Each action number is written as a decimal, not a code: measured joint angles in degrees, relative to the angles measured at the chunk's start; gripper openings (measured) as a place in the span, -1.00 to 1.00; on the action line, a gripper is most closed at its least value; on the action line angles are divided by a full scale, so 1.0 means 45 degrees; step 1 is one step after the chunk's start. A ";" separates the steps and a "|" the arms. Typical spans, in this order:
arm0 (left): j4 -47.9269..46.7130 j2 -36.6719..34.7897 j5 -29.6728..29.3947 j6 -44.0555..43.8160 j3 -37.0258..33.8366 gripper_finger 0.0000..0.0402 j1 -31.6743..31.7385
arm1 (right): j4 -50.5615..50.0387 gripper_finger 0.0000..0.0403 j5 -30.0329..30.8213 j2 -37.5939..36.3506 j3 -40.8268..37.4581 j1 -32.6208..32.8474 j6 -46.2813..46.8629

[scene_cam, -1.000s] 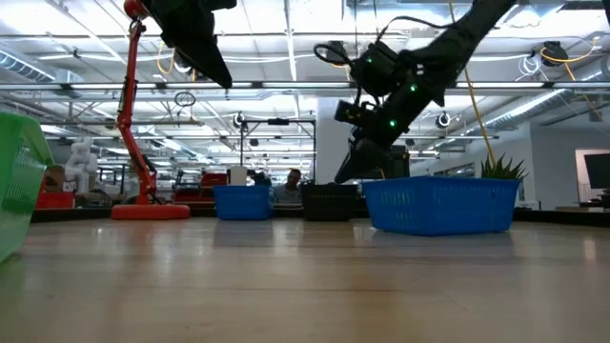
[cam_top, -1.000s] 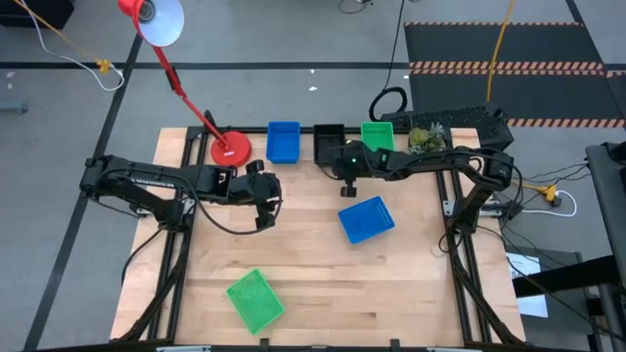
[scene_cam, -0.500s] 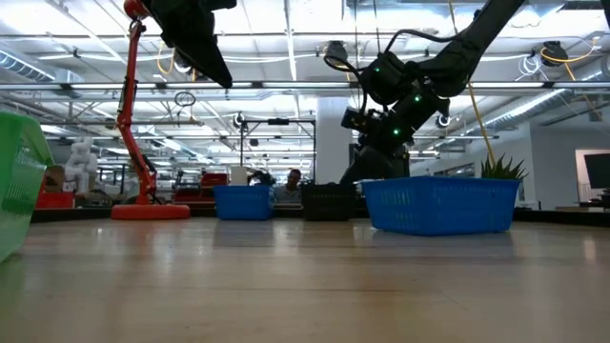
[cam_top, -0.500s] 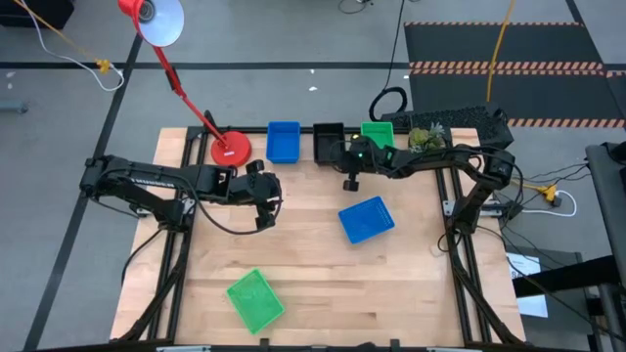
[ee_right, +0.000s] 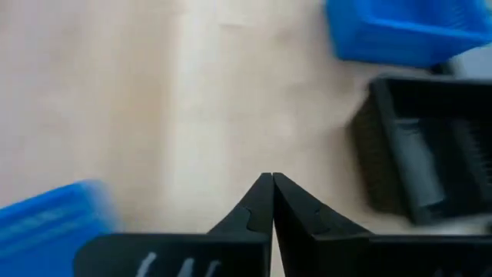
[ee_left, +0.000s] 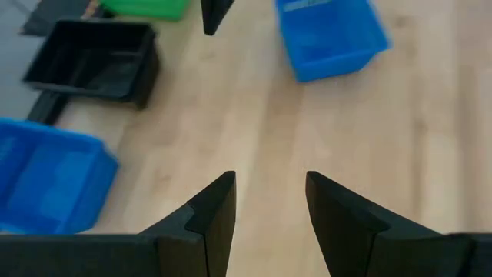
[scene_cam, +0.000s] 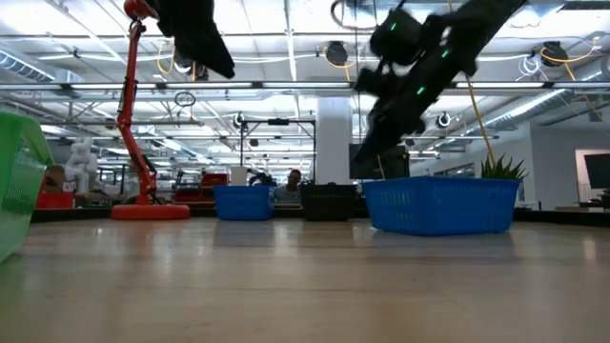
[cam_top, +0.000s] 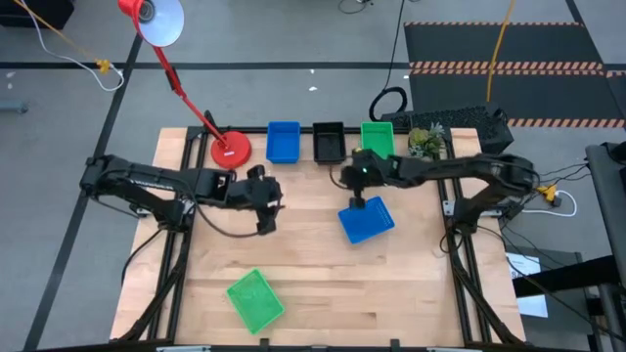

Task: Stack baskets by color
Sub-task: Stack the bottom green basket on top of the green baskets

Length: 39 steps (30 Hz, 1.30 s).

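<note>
Three baskets stand in a row along the table's far edge: blue (cam_top: 284, 142), black (cam_top: 329, 143) and green (cam_top: 377, 137). Another blue basket (cam_top: 367, 219) sits flat right of the table's middle, also seen in the low view (scene_cam: 438, 205). A green basket (cam_top: 255, 298) lies near the front left. My right gripper (cam_top: 360, 202) hangs shut above bare wood between the black basket and that middle blue basket, with bare table past its fingertips (ee_right: 271, 185). My left gripper (cam_top: 266, 220) hovers open over bare wood left of the middle (ee_left: 269, 192), holding nothing.
A red lamp base (cam_top: 231, 150) stands at the far left, next to the blue basket, its arm rising toward the back left. A small plant (cam_top: 424, 142) sits at the far right corner. Bare wood lies across the table's middle and near right.
My right gripper has left the black basket at the far edge, swinging toward the near edge and a little to the right and rising slightly. It now hangs over bare wood, short of the middle blue basket. No basket has moved.
</note>
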 joint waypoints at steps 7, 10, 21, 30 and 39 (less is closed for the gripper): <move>0.0321 0.0005 -0.0288 -0.0884 0.0353 -0.21 -0.2041 | -0.2699 -1.00 0.0708 -0.3024 -0.0513 0.2918 0.2778; 0.0730 0.0163 -0.0673 -0.1910 0.0374 -0.21 -0.3180 | -0.2368 -1.00 0.1520 -0.4048 -0.1265 0.4105 0.3612; 0.0544 0.2880 -0.1142 -0.5838 0.1802 -0.21 -0.7555 | -0.0477 -1.00 0.4030 -0.4785 -0.3643 0.7903 0.5824; -0.2890 0.6439 -0.0434 -0.8257 0.5732 -0.21 -0.8582 | 0.0299 -1.00 0.4464 -0.4699 -0.3769 0.8214 0.5544; -0.2282 0.8073 0.1550 -1.0123 0.6329 -0.21 -0.9742 | 0.0668 -1.00 0.4342 -0.4707 -0.3769 0.8228 0.5222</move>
